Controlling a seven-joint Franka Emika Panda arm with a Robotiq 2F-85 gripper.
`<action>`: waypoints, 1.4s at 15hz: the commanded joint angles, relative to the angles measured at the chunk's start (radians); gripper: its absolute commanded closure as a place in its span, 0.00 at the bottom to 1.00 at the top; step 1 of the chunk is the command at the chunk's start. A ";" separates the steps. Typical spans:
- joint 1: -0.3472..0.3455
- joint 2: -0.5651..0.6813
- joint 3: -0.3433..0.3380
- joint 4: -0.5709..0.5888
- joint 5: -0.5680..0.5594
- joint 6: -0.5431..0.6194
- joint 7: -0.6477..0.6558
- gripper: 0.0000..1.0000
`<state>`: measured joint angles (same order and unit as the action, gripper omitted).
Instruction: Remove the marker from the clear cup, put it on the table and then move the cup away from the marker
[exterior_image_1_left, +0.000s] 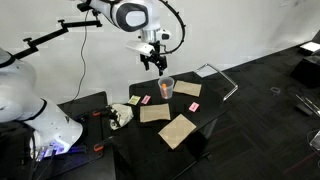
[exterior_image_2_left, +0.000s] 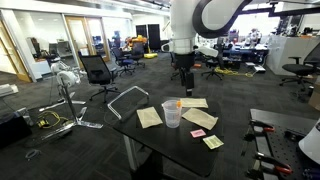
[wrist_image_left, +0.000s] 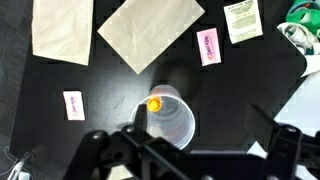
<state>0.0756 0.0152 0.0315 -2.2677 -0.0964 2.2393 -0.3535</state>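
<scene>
Wrist view: the gripper (wrist_image_left: 188, 150) comes in from the bottom edge and looks straight down into the cup (wrist_image_left: 170, 115).
Jaws: spread wide, with one dark finger (wrist_image_left: 100, 150) low at the left of the picture and the other low at the right. They hold nothing and touch nothing.
Cup: upright on the table (wrist_image_left: 110, 90). It lies between the two fingers in the picture, clear of the right one but overlapped by the left.
Marker: the marker (wrist_image_left: 154, 102) stands inside the cup, with its orange end against the rim at the upper left.
Height: in both exterior views the gripper (exterior_image_1_left: 155, 66) (exterior_image_2_left: 184, 80) hangs above the cup (exterior_image_1_left: 167, 88) (exterior_image_2_left: 172, 114), apart from it.
Pink squares: one pink square (wrist_image_left: 73, 104) lies to the cup's left, and another (wrist_image_left: 209, 46) lies beyond the cup to the right. Both are flat on the table.
Cardboard: two tan pieces (wrist_image_left: 62, 28) (wrist_image_left: 150, 30) lie flat farther off, side by side and not touching the cup.
Card: a white printed card (wrist_image_left: 242, 20) lies at the far right.
</scene>
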 joint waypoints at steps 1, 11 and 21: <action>-0.014 0.056 0.007 0.035 0.020 0.049 -0.048 0.00; -0.049 0.149 0.009 0.099 0.019 0.091 -0.103 0.42; -0.069 0.202 0.012 0.128 0.009 0.081 -0.103 0.55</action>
<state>0.0233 0.1973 0.0314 -2.1662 -0.0962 2.3290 -0.4291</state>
